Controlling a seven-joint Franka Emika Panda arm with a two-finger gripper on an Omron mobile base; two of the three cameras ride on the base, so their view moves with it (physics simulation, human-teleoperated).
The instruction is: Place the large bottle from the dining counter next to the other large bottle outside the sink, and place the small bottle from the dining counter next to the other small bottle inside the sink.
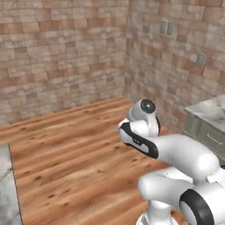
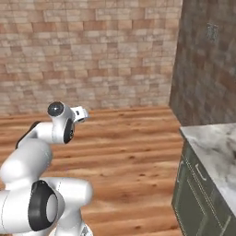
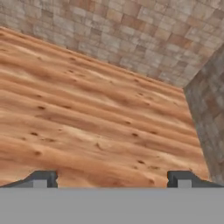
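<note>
In the hand view my gripper (image 3: pixel 111 179) is open, its two dark fingertips (image 3: pixel 42 178) standing far apart with nothing between them. It looks down along a bare wooden floor (image 3: pixel 96 113) toward the corner of two brick walls. The arm (image 1: pixel 176 151) is folded up close above the base. Both large bottles, both small bottles and the sink are out of view. A marbled top on a green cabinet (image 2: pixel 209 147) stands at the right; I cannot tell whether it is the dining counter.
The same marbled top (image 1: pixel 211 112) reaches in from the right edge of the left base view. Another marbled slab (image 1: pixel 6 189) shows at the lower left there. Brick walls (image 1: pixel 66 48) meet in a corner ahead, with wooden floor (image 2: pixel 129 152) in between.
</note>
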